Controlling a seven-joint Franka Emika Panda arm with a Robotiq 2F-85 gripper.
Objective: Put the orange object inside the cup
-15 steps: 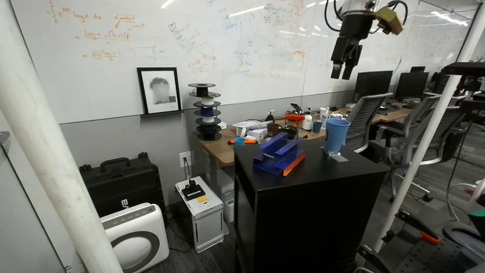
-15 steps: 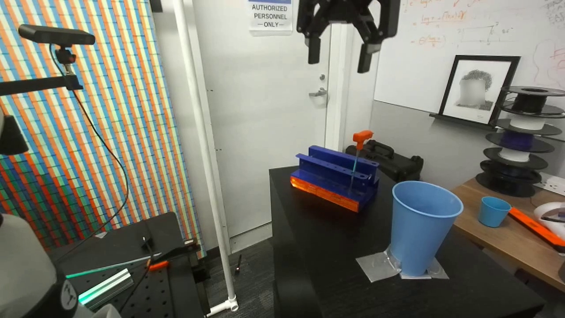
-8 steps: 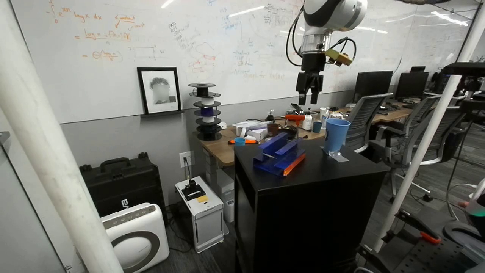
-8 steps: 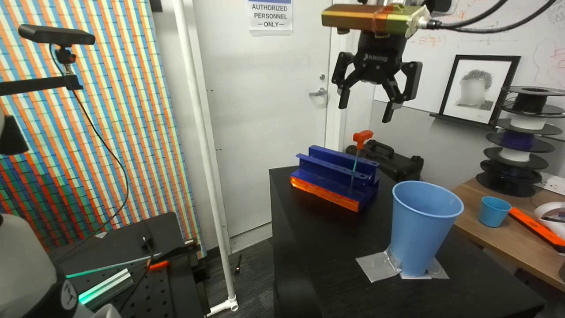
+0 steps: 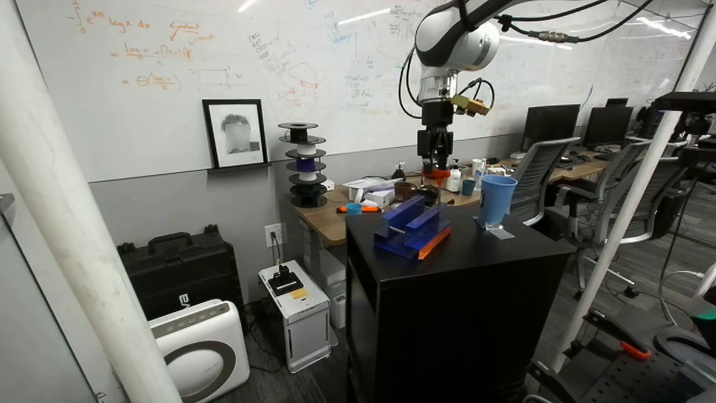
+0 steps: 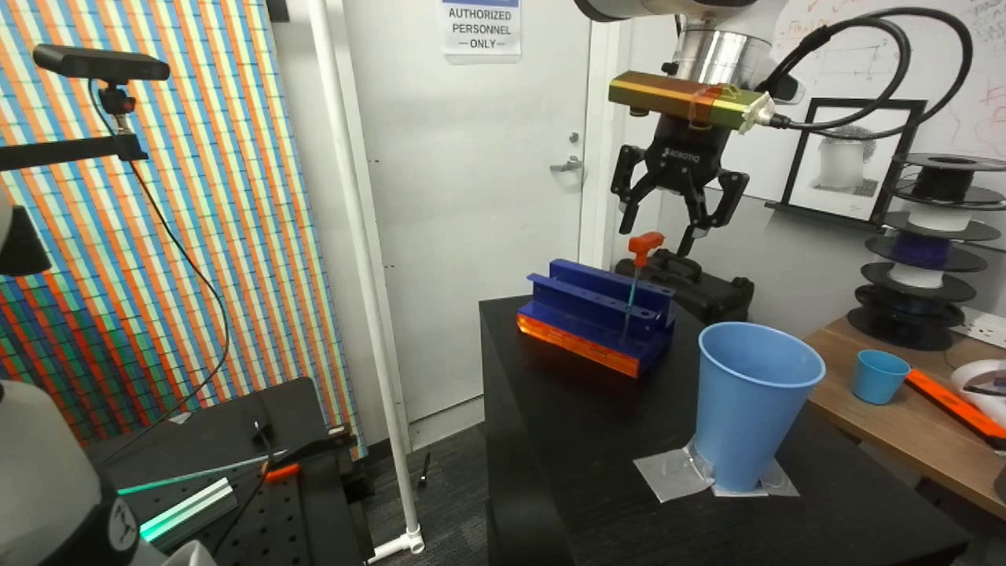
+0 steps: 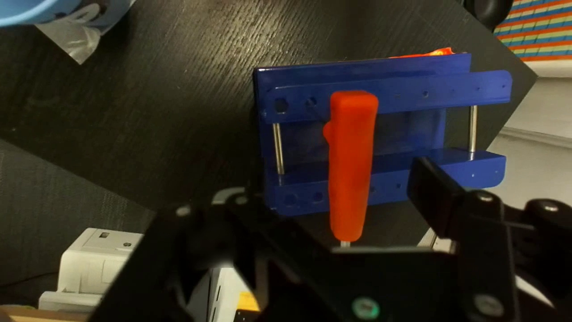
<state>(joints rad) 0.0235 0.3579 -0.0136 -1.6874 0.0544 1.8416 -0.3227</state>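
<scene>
The orange object is the bright orange handle of a thin-shafted tool (image 5: 439, 174) (image 6: 644, 245) (image 7: 352, 165). It stands upright in a dark-blue holder (image 5: 411, 226) (image 6: 605, 303) (image 7: 402, 95) on a black cabinet. The light-blue cup (image 5: 497, 198) (image 6: 750, 409) stands upright, taped to the same cabinet top. Only its edge shows in the wrist view (image 7: 53, 13). My gripper (image 5: 435, 170) (image 6: 656, 238) (image 7: 339, 192) is open and empty, pointing down, its fingertips close to the handle's height. In the wrist view the handle lies across the gap between the fingers; contact cannot be told.
The black cabinet (image 5: 475, 246) (image 6: 581, 472) bears the holder and cup. A wooden desk (image 5: 330, 221) (image 6: 833, 393) with a small blue cup (image 6: 880, 376) and spools (image 5: 305, 168) stands behind. A white pole (image 5: 621, 224) rises beside the cabinet.
My gripper has come down a long way and across to the orange handle, staying open. The tool, holder and cup have not moved.
</scene>
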